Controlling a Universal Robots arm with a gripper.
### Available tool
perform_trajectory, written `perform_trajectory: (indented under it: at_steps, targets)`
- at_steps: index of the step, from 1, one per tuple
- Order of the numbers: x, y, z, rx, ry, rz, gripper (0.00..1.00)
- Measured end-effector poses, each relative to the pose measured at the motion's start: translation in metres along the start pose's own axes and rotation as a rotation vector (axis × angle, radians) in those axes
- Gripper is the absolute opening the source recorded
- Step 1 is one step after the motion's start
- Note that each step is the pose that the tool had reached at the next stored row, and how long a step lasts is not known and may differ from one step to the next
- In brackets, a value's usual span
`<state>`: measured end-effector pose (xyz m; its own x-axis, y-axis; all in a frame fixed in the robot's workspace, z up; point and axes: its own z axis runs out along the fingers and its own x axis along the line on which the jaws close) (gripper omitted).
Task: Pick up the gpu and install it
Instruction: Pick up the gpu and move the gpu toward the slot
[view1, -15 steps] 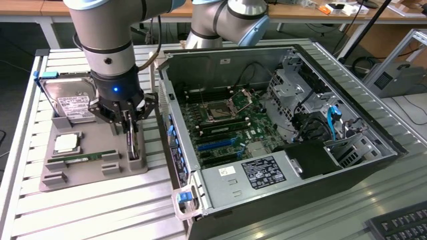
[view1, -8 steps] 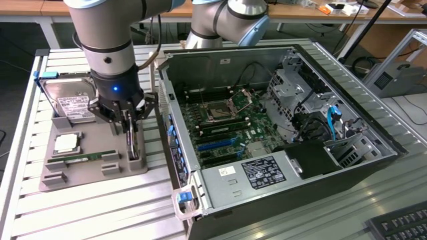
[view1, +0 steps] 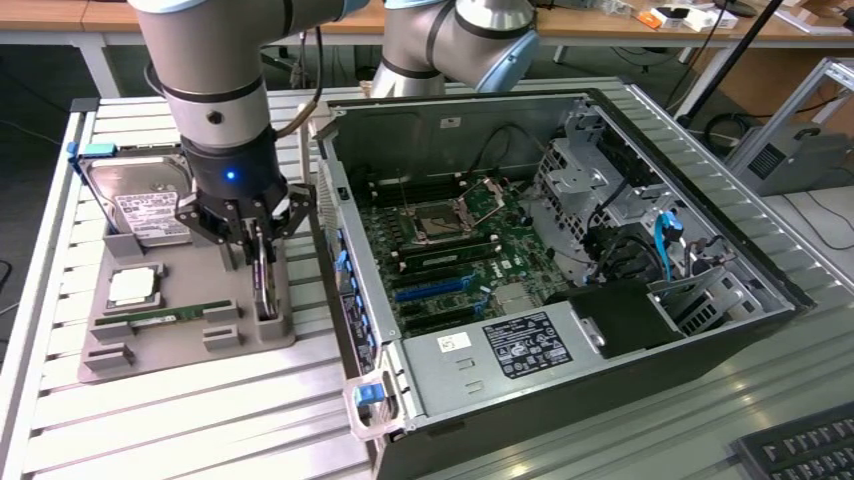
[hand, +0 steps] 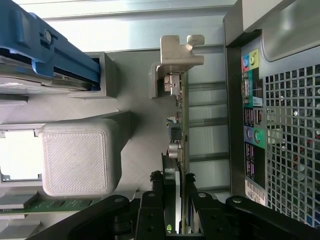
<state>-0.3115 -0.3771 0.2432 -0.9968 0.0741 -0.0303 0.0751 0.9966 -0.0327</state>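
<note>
Pincer (view1: 256, 260) clamped on gpu (hand: 182, 125) edge in grey tray (view1: 167, 348); I'd lift straight up w/o twist, keeping bracket (hand: 180, 50) clear.

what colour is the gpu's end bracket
Silver; the gpu's end bracket shows best in the wrist view.

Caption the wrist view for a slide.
Claw clamped on the edge-on gpu in its gray holder, beside the computer case.

Gpu (hand: 183, 120) bracket bare metal; tray (hand: 75, 155) matt ribbed plastic.
</note>
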Motion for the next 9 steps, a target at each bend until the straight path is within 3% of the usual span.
perform_trajectory:
  at_steps: [9]
  targets:
    - [-0.0001, 0.0, -0.0011, -0.0001, 0.0, 0.0, 0.27]
